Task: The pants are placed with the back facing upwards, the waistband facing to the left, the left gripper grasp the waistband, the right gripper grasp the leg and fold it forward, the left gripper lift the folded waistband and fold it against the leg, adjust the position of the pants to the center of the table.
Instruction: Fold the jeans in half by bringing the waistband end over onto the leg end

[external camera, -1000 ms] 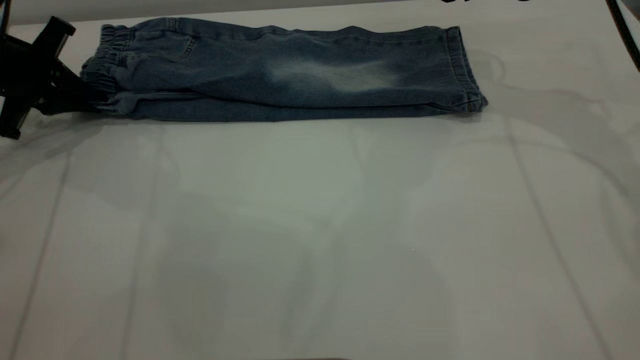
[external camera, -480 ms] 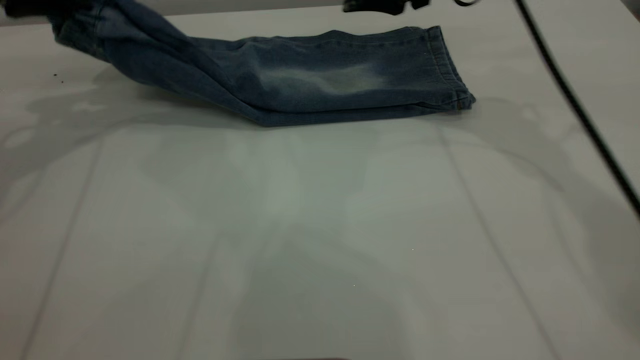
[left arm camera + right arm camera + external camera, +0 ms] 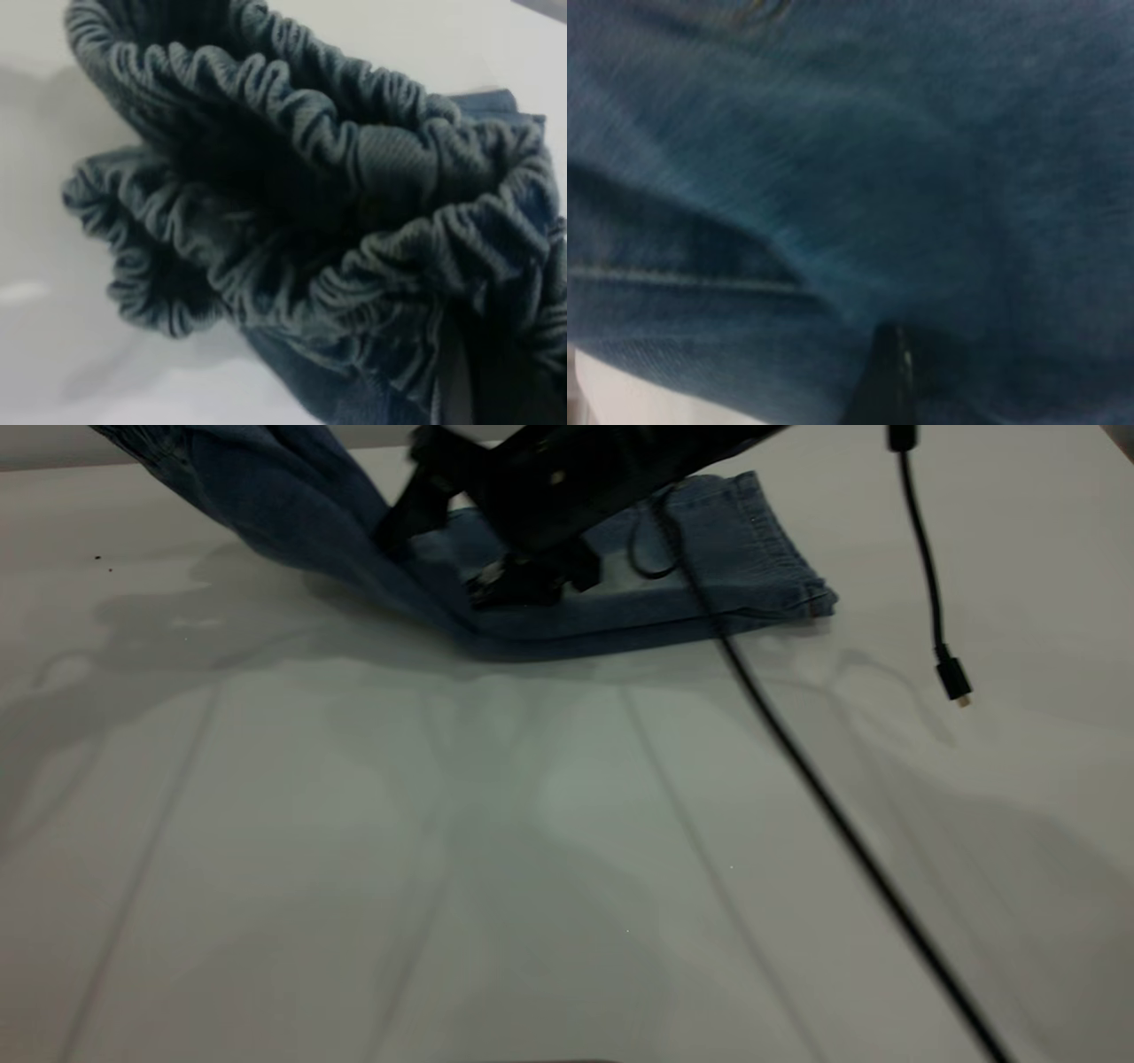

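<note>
The blue denim pants (image 3: 620, 615) lie folded lengthwise at the back of the white table (image 3: 567, 841), hems to the right. The faded leg (image 3: 735, 540) is on top. The waistband (image 3: 292, 204) end is raised off the table at the back left, and its gathered elastic fills the left wrist view. My left gripper (image 3: 496, 372) is shut on it; in the exterior view that gripper is out of frame. My right gripper (image 3: 500, 580) has come down from the back onto the middle of the pants, beside the rising fold. The right wrist view is filled with denim (image 3: 859, 177).
A black cable (image 3: 824, 797) runs from the right arm diagonally across the table to the front right. A second cable hangs at the right with a loose plug (image 3: 954, 677). The table's back edge is just behind the pants.
The left gripper has lifted the waistband from the table, up and rightward. The right arm has swung in from the back and come down onto the middle of the pants.
</note>
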